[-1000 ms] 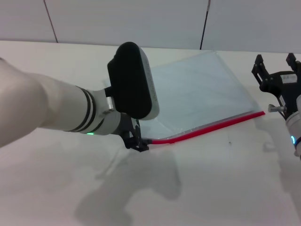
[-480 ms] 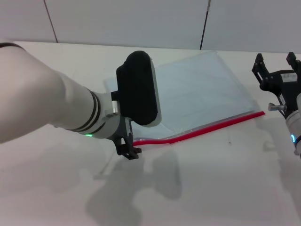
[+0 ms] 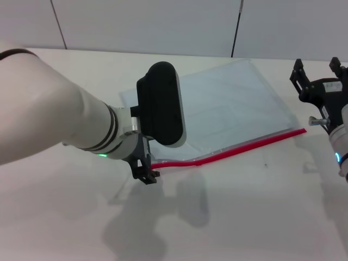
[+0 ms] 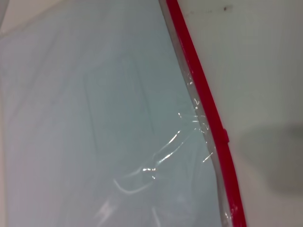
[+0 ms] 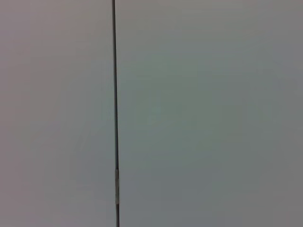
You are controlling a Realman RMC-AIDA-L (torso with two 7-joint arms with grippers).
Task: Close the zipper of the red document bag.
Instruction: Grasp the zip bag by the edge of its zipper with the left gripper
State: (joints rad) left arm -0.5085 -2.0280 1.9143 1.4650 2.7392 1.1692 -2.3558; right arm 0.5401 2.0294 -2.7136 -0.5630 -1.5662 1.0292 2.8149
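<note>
The left gripper (image 3: 145, 175) sat at the zipper's (image 3: 228, 152) left end, fingers apart, probably placed for the slider, which I couldn't make out. The bag (image 3: 217, 111) lay flat on the table (image 3: 244, 217). The right gripper (image 3: 321, 81) was parked off the zipper's right end, fingers apart.

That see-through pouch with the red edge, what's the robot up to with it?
It is working on the zipper of the red document bag, which lies flat on the white table. The left gripper is down at the near-left end of the red strip. The right gripper is raised off to the right, away from the bag, pointing at the wall.
</note>
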